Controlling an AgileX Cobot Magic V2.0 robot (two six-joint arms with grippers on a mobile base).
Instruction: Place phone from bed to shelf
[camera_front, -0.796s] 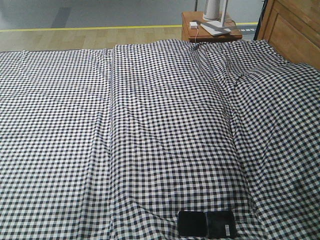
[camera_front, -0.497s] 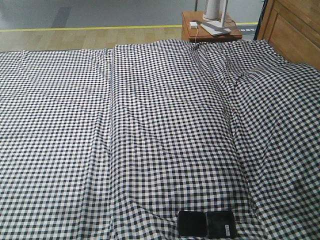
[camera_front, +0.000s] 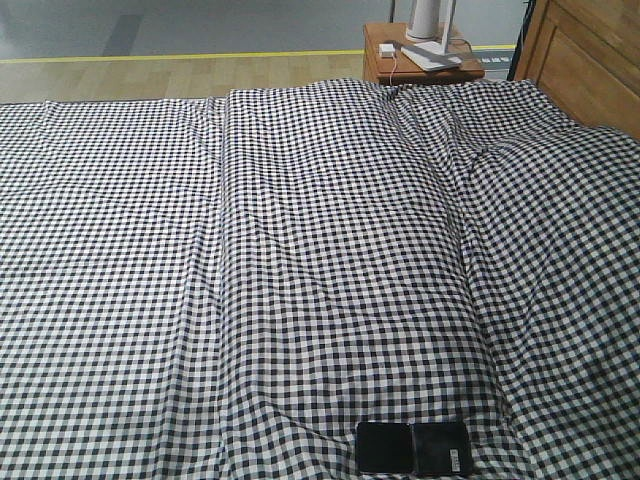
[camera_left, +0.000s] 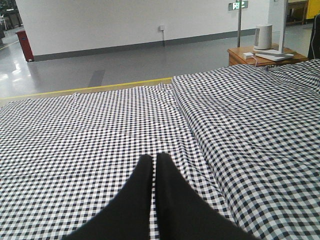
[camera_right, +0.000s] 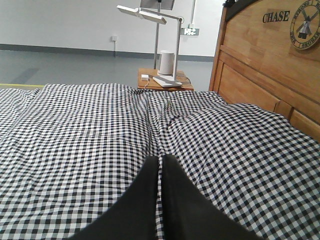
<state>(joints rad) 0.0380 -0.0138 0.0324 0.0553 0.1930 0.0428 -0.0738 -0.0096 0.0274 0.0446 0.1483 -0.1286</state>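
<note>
While both arms are hanging over the bed (camera_front: 320, 250), the phone (camera_front: 414, 448) is lying flat at the bed's near edge in the front view. It is sitting right of the bed's centre with its long side running across, crease mid-slab, white sticker toward its right end. Nothing is touching it.

Left gripper (camera_left: 153, 159): fingers are sitting pressed tip to tip, clenched on nothing, pointing out across the bed's left half.

Right gripper (camera_right: 161, 160): same, fingers are sitting together with only a hairline seam between them, grasping nothing. It is pointing over the bed's right half, toward a raised hump under the cloth.

The gingham is wrinkling along two lengthwise folds.

Headboard (camera_right: 260, 65), brown wood panels lettered "CHASE", is standing at the bed's right end.

Beyond the bed's far side, just beside the headboard, a small brown side table (camera_front: 420, 65) is carrying a white desk lamp (camera_right: 150, 14), a white cylinder (camera_right: 166, 62) and a small white box (camera_front: 386, 49). A yellow floor line (camera_front: 180, 57) is running along the bed's far side.
</note>
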